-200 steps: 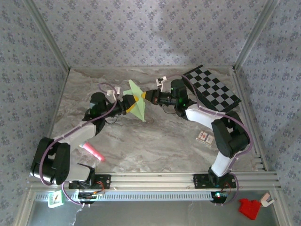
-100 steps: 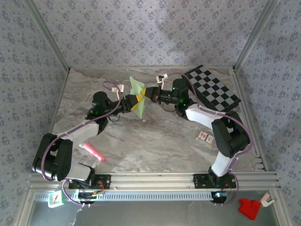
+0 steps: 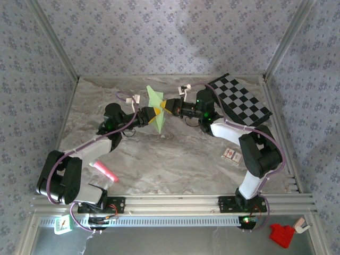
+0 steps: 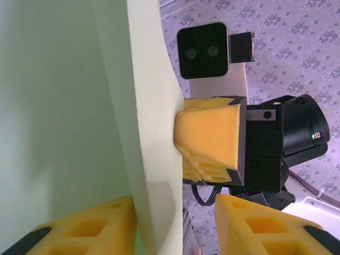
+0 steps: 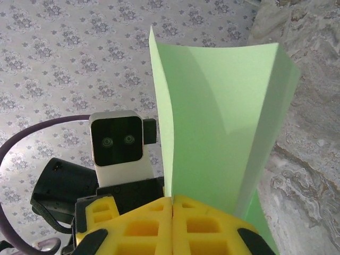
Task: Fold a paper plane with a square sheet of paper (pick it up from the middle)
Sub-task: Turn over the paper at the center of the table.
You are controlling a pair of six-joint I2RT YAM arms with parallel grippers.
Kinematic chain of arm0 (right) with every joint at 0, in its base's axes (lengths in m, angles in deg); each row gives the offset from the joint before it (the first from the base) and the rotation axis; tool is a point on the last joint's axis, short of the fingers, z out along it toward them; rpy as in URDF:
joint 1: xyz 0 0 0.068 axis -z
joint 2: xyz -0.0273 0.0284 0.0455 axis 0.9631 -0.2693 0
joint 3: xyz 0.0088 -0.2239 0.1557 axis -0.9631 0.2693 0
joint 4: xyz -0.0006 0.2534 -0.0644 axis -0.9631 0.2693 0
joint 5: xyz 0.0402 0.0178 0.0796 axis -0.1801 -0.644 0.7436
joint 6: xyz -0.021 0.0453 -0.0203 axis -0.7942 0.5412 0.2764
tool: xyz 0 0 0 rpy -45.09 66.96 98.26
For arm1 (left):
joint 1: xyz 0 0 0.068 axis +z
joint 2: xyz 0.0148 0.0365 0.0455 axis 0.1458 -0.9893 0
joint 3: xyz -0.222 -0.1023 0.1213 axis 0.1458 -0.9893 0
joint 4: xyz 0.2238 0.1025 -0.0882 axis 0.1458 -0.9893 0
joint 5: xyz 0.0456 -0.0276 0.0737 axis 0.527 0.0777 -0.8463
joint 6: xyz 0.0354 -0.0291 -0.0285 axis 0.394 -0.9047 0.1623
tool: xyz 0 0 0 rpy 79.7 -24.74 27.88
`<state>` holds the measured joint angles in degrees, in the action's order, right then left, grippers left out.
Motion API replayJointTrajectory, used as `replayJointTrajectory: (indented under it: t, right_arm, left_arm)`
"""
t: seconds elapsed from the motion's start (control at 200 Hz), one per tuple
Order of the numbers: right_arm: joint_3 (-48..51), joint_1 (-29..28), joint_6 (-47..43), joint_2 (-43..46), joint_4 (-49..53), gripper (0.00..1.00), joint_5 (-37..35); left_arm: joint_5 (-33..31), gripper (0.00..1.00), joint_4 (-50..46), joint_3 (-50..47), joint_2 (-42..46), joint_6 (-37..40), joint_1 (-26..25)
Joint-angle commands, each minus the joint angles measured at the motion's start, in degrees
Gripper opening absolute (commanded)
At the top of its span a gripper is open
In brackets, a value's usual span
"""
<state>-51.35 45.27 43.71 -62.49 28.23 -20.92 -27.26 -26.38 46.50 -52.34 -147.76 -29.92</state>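
While right end effector (image 5: pixel 173 215) clamps paper plane (image 5: pixel 223 106), left end effector (image 4: pixel 175 226) straddles, ajar

Bare marble tabletop (image 3: pixel 175 164) lay free across front centre. Upright pale green paper sheet (image 3: pixel 155 109) blocked mid-back, black-and-grey chequered board (image 3: pixel 240 101) took back right, pink marker (image 3: pixel 104 172) lay front left.

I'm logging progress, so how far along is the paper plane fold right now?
Done: the green paper is held off the table and partly folded. In hand: the right gripper is shut on it, while the left gripper straddles its edge with jaws open. Left: it is no finished dart yet, so more folds remain.
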Motion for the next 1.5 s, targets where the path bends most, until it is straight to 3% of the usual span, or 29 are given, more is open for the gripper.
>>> replayJointTrajectory:
  t: [0.0,0.4,0.6,0.82,0.96,1.109,1.339,1.494]
  right_arm:
    - [0.7,0.3,0.3,0.7,-1.8,0.07,1.1]
    - [0.9,0.4,-0.1,1.1,-1.6,0.13,1.6]
    - [1.6,1.5,-5.4,4.1,6.4,0.35,-0.8]
    - [2.8,4.0,-21.1,12.9,28.4,0.53,-12.3]
    - [2.7,4.3,-29.8,18.1,41.9,0.56,-24.6]
    - [4.3,4.5,-34.4,22.5,47.8,0.57,-34.3]
    - [7.0,5.7,-34.5,25.7,50.5,0.57,-39.9]
    - [8.8,6.8,-33.5,26.4,51.2,0.57,-40.5]
  left_arm:
    - [-1.0,0.39,0.0,0.9,0.8,1.6,0.0]
    - [-1.7,0.20,-0.7,1.1,0.2,1.9,0.3]
    - [-2.7,0.14,-7.5,2.6,0.7,6.6,0.4]
    - [-9.2,0.13,-30.1,8.0,2.2,21.7,0.2]
    - [-21.1,0.13,-48.9,14.9,1.4,33.8,-2.0]
    - [-38.3,0.13,-63.2,22.9,-2.3,42.2,-6.7]
    - [-69.6,0.13,-77.8,34.8,-14.0,48.3,-15.1]
    - [-81.1,0.13,-83.8,40.5,-23.1,48.4,-18.0]
